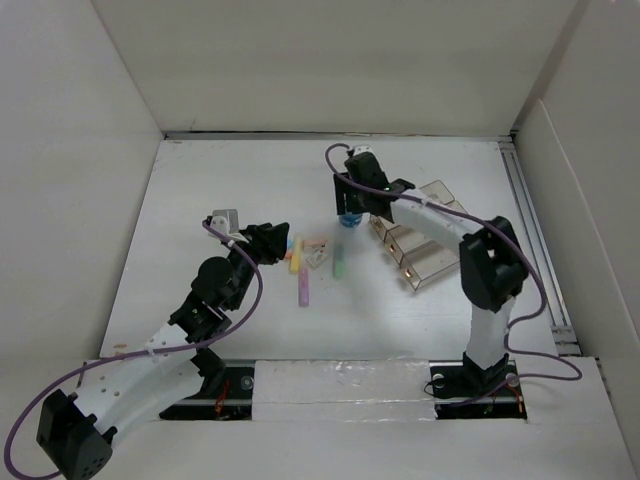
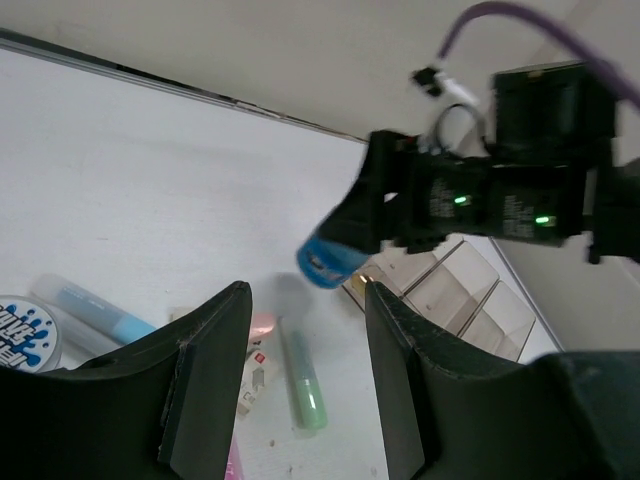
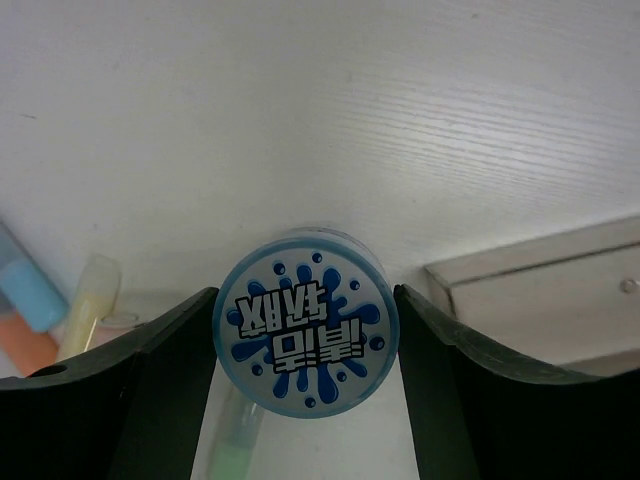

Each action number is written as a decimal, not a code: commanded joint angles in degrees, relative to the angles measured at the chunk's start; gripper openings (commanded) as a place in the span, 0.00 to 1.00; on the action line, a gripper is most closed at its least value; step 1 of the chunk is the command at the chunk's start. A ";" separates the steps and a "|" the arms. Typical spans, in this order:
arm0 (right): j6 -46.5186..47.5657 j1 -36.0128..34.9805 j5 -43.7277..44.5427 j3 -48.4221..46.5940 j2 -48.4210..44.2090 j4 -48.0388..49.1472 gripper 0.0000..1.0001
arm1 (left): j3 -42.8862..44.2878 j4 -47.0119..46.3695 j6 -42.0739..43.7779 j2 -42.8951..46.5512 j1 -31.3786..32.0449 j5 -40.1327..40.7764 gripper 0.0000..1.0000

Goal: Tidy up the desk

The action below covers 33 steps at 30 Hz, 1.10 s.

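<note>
On the white desk (image 1: 200, 210), my right gripper (image 1: 348, 213) points down at a small round blue container (image 1: 348, 220). In the right wrist view both fingers of that gripper (image 3: 305, 293) rest against the sides of the container (image 3: 305, 335), whose lid carries a blue splash label. In the left wrist view the container (image 2: 330, 262) sticks out of the right gripper with a shadow beside it. My left gripper (image 1: 278, 238) hovers left of a cluster of highlighters, open with nothing between its fingers (image 2: 305, 300). A green highlighter (image 2: 303, 380) lies beyond the gap.
Yellow (image 1: 296, 256), pink (image 1: 303, 290) and green (image 1: 338, 262) highlighters lie mid-desk beside a small white card (image 1: 318, 252). A clear compartmented tray (image 1: 425, 240) sits under the right arm. Another splash-label disc (image 2: 22, 335) shows at the left edge of the left wrist view. White walls enclose the desk.
</note>
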<state>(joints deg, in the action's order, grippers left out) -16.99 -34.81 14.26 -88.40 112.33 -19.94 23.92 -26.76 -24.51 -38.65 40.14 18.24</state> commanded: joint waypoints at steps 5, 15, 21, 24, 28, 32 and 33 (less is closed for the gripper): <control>-6.72 11.59 -2.57 12.71 -23.20 11.50 0.43 | 1.22 -2.76 0.08 0.86 0.20 -0.49 0.45; -8.67 19.86 -9.76 21.70 -25.86 13.79 0.43 | 1.74 -2.50 -0.36 0.16 0.20 -1.54 0.45; -8.23 18.82 -11.01 20.11 -24.01 14.50 0.43 | 1.83 -2.06 -0.27 0.68 0.20 -1.01 0.45; -8.23 18.11 -9.35 19.76 -22.60 13.88 0.43 | 1.21 -2.77 -0.18 1.12 0.20 -0.49 0.45; -8.23 16.36 -9.25 20.02 -20.84 13.53 0.43 | 1.48 -2.41 -0.18 0.95 0.20 -1.19 0.45; -8.06 15.13 -7.67 20.55 -20.23 13.70 0.43 | 1.65 -2.24 -0.27 0.42 0.20 -0.92 0.45; -7.88 15.12 -7.23 20.37 -19.96 13.36 0.43 | 1.74 -2.24 -0.27 0.42 0.20 -1.27 0.45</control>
<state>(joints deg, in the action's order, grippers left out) -24.47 -18.65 5.61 -65.95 93.01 -9.87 23.92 -26.76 -24.56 -38.46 40.14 17.54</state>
